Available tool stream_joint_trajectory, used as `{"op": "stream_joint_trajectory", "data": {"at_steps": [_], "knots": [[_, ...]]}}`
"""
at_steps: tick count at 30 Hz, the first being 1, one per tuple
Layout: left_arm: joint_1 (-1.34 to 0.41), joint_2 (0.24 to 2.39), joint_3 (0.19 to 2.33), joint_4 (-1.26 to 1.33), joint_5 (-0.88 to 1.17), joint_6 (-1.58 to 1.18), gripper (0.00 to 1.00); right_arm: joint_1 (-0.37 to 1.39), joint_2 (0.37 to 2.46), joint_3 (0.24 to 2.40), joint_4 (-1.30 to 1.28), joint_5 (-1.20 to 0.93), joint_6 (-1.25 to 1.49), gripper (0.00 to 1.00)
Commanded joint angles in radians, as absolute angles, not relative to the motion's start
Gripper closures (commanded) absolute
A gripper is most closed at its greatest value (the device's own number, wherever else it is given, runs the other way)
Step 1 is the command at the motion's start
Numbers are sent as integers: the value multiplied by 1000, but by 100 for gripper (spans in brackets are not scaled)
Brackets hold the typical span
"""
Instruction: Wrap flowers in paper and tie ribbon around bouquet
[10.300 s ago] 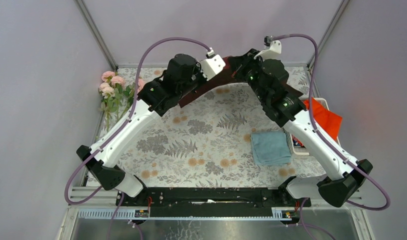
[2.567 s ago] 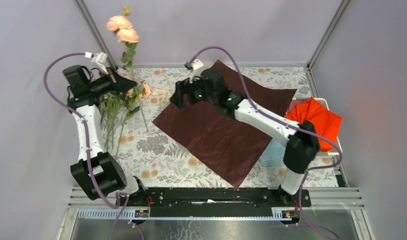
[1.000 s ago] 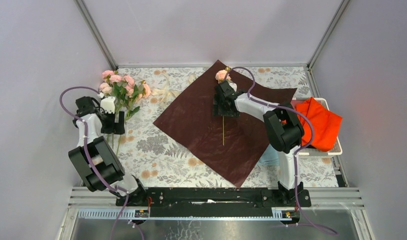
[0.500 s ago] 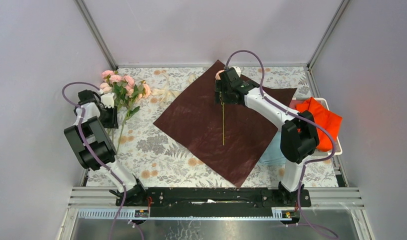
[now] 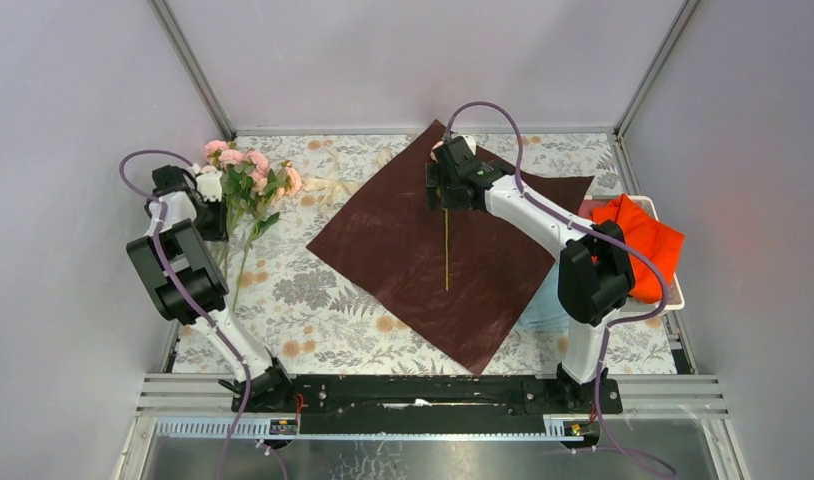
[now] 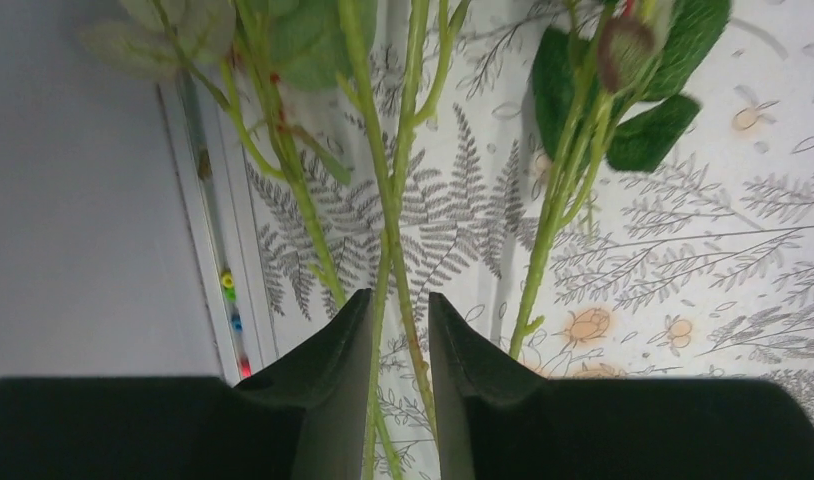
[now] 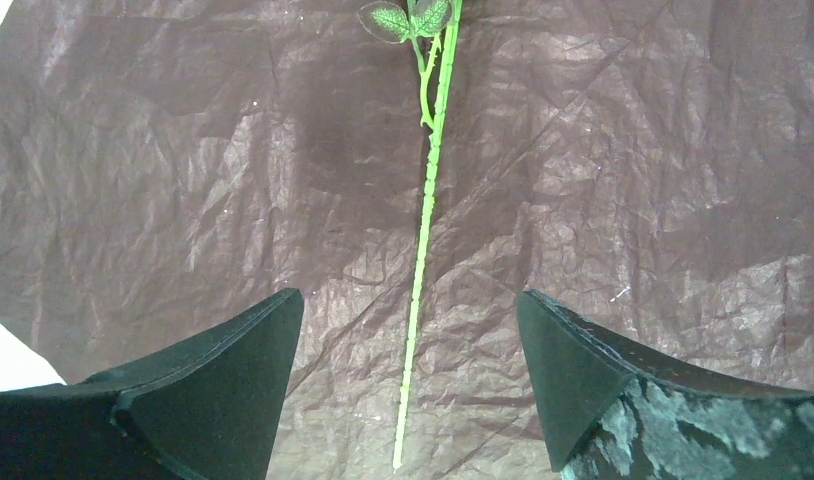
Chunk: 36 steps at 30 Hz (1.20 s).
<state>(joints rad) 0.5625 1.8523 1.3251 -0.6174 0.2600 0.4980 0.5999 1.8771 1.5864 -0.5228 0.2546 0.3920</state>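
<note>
we see a fern-print tablecloth (image 5: pixel 313 310), grey walls (image 5: pixel 403 60); left gripper (image 6: pixel 398 297) part open over stems of flowers (image 5: pixel 231 158), right gripper (image 7: pixel 405 300) spread wide above paper (image 7: pixel 183 150).

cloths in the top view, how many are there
2. An orange-red cloth in the white bin at the right edge; a light blue cloth just left of it, mostly covered by the paper and the right arm.
</note>
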Motion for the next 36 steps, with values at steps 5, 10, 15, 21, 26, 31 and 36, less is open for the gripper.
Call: {"op": "stream_joint_trajectory", "data": {"at_steps": [5,10,15,21,26,31,36], "knots": [[472,1876,1389,-543,289,524,66,609,1906,1656,-539,287,364,13],[462,1972,1480,-571,224,522,66,608,1905,1658,-537,293,352,13],[424,2016,1505,-571,192,535,64,609,1915,1664,-545,294,345,12],[404,2029,1496,-533,126,544,64,609,1914,1663,-545,296,333,12],[404,2007,1500,-545,88,550,66,608,1902,1641,-537,294,341,12],[402,1944,1487,-537,111,569,63,609,1901,1626,-535,299,339,12],[406,2008,1515,-518,63,585,59,608,1907,1651,-554,306,331,12]]}}
